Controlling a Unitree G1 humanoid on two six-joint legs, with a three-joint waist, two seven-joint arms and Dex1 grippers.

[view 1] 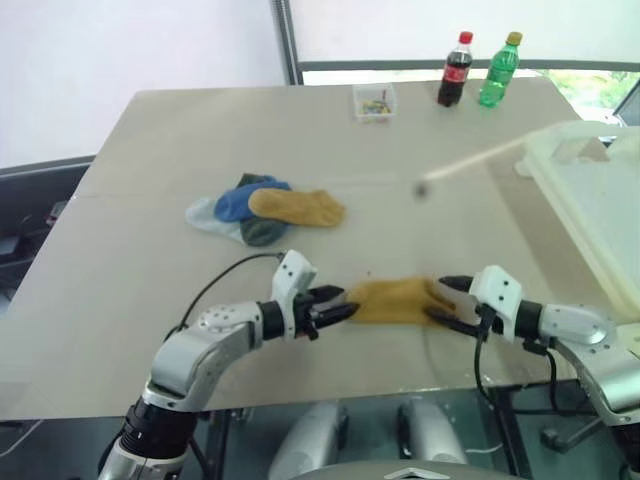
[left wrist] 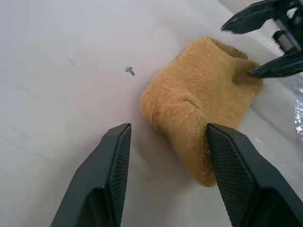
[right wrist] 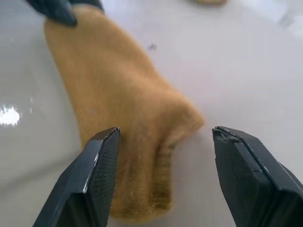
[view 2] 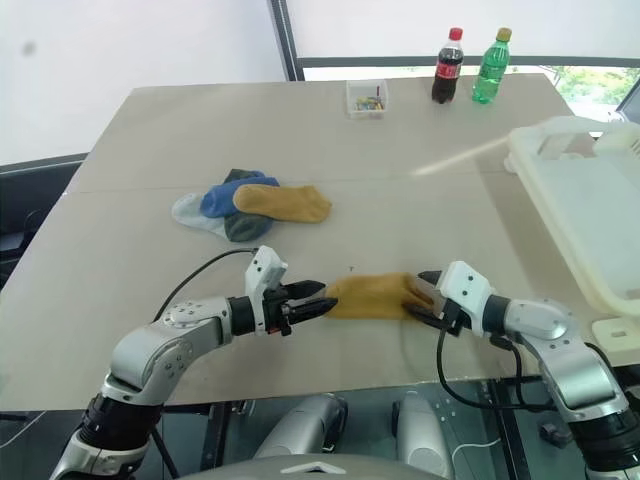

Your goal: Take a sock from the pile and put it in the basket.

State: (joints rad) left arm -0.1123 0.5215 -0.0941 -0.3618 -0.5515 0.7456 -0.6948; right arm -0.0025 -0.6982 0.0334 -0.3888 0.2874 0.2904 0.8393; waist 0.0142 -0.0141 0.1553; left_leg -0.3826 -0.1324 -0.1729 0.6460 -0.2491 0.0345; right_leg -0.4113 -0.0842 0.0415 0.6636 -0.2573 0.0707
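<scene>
Left eye view: a flat mustard-yellow knitted sock [view 1: 395, 300] lies on the beige tabletop [view 1: 150, 240] between the left gripper [view 1: 342, 303] and right gripper [view 1: 441, 300], while the pile of blue, grey-green, white and mustard socks [view 1: 262, 210] sits farther back and the cream-white plastic basket [view 1: 590, 200] stands at the right edge. Left wrist view: jaws parted, one finger [left wrist: 241, 179] touching the sock's end, nothing gripped. Right wrist view: jaws wide, sock end lying loose between them.
</scene>
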